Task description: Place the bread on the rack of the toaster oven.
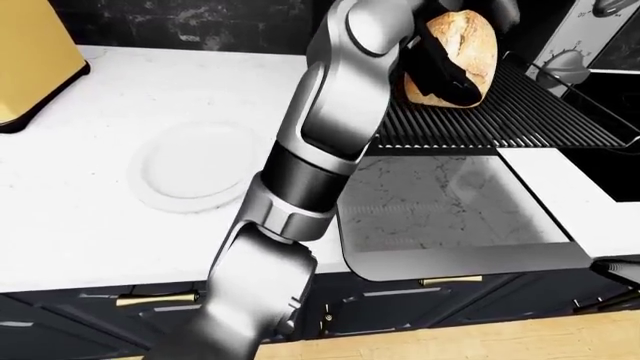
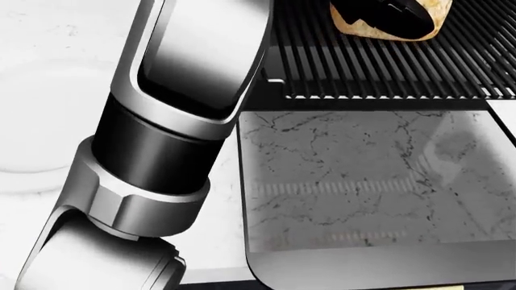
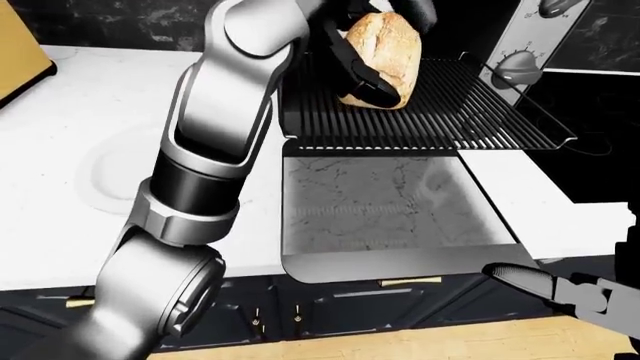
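The bread [image 1: 472, 43], a crusty tan loaf, stands on end over the left part of the black wire rack [image 1: 520, 120], which is pulled out of the toaster oven. I cannot tell whether its lower end touches the rack. My left hand [image 1: 452, 69] is shut on the bread, with black fingers wrapped across its lower left side. The bread also shows at the top of the head view [image 2: 348, 26]. My right hand [image 3: 556, 288] hangs low at the bottom right of the right-eye view, open and empty.
The oven's glass door [image 1: 450, 206] lies open flat below the rack. Oven knobs [image 1: 565, 69] are on the right. A white plate [image 1: 195, 166] sits on the white counter to the left. A yellow object [image 1: 30, 67] stands at the top left.
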